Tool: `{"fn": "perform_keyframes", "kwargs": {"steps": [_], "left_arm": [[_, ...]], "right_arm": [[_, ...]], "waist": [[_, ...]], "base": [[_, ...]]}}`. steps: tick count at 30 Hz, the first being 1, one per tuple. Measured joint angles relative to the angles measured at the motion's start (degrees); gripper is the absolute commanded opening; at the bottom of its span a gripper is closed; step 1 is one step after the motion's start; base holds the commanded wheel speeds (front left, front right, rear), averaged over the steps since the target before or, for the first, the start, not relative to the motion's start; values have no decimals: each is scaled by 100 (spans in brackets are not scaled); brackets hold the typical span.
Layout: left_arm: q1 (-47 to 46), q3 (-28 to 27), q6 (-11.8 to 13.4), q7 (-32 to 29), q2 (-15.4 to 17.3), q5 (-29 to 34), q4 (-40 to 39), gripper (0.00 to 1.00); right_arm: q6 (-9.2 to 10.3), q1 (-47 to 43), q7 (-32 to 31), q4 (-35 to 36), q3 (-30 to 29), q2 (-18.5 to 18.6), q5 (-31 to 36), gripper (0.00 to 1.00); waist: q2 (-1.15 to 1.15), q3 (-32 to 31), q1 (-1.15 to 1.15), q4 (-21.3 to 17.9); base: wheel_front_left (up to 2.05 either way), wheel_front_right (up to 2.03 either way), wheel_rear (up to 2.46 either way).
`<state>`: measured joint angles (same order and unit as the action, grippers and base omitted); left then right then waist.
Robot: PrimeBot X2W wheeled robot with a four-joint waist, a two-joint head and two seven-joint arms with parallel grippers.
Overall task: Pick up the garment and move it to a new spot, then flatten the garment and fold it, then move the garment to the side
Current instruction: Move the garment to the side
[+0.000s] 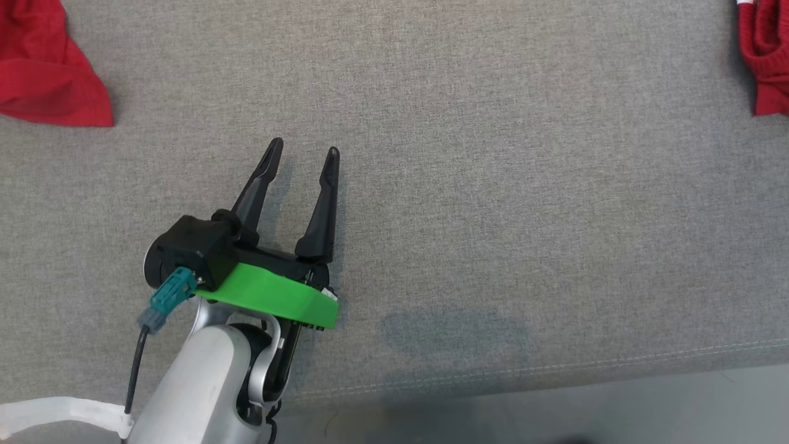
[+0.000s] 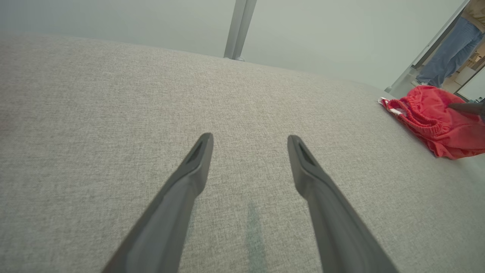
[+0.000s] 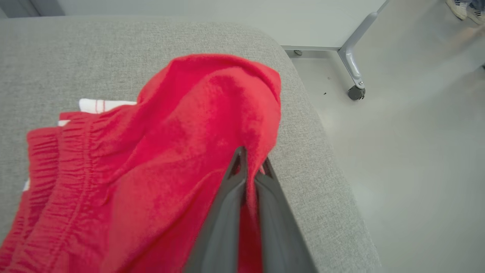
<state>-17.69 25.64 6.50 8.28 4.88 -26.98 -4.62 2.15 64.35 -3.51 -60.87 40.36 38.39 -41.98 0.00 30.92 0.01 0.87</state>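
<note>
The garment point(image 3: 182, 144) is a pair of red shorts with a gathered waistband and a white trim, bunched near the rounded corner of the grey cushion point(image 3: 113, 49). My right gripper point(image 3: 253, 159) is shut on a fold of its red fabric, which is lifted into a peak. The garment point(image 1: 764, 55) also lies at the far right edge of the head view and at the right of the left wrist view point(image 2: 432, 117). My left gripper point(image 1: 304, 149) hovers open over bare grey fabric, far from the garment, with nothing between its fingers point(image 2: 197, 159).
Another red cloth point(image 1: 49, 68) lies at the far left corner. The cushion's seamed front edge point(image 1: 555, 370) runs along the bottom, with floor beyond. A wheeled table leg point(image 3: 352, 72) stands off the cushion's corner. A person's leg point(image 2: 447, 57) shows at the far right.
</note>
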Motion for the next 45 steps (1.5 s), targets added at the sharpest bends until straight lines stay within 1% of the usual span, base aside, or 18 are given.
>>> {"fn": "perform_keyframes", "kwargs": {"steps": [1,2,8,10,15,20,25,29,33,37,41,45], "left_arm": [[-4,-1,0,0,0,0,4,100],[-4,-1,0,0,0,0,4,100],[-60,4,-1,2,-1,1,20,100],[-60,8,-1,2,-1,1,40,100],[-60,3,-27,34,-1,0,125,100],[-61,-30,-49,105,7,-3,218,100],[-62,-82,-55,214,16,1,349,100],[-62,-136,-77,299,31,4,464,100],[-54,-198,-77,345,30,2,626,100],[-27,-288,-77,390,15,-54,762,100],[136,-388,-76,441,-12,-111,878,100],[314,-531,-73,494,-38,-222,1002,100]], "right_arm": [[71,4,25,-36,16,16,35,93],[71,4,25,-36,16,16,35,100],[355,4,137,-274,45,19,142,100],[399,4,146,-399,69,29,205,100],[408,-4,255,-523,66,-32,225,100],[408,-23,572,-481,62,-225,247,100],[408,-21,987,-285,25,-472,260,100],[378,-24,1373,-68,-76,-781,125,100],[268,-140,1693,96,-79,-1088,55,100],[221,-441,1719,207,-56,-1296,40,100],[102,-734,1770,385,-58,-1529,4,100],[70,-1057,1786,542,-46,-1712,-1,100]], "waist": [[0,3,0,-3],[0,3,0,-3],[0,-17,0,-32],[0,-31,-1,-44],[0,-112,-1,-77],[0,-249,-1,-119],[0,-456,0,-174],[0,-672,0,-232],[0,-925,0,-300],[0,-1208,-1,-367],[0,-1506,-1,-424],[0,-1802,0,-461]], "base": [[0,0,0],[0,0,0],[0,0,0],[0,0,0],[0,0,0],[0,0,0],[0,0,0],[0,0,0],[0,0,0],[0,0,0],[0,0,0],[0,0,0]]}}
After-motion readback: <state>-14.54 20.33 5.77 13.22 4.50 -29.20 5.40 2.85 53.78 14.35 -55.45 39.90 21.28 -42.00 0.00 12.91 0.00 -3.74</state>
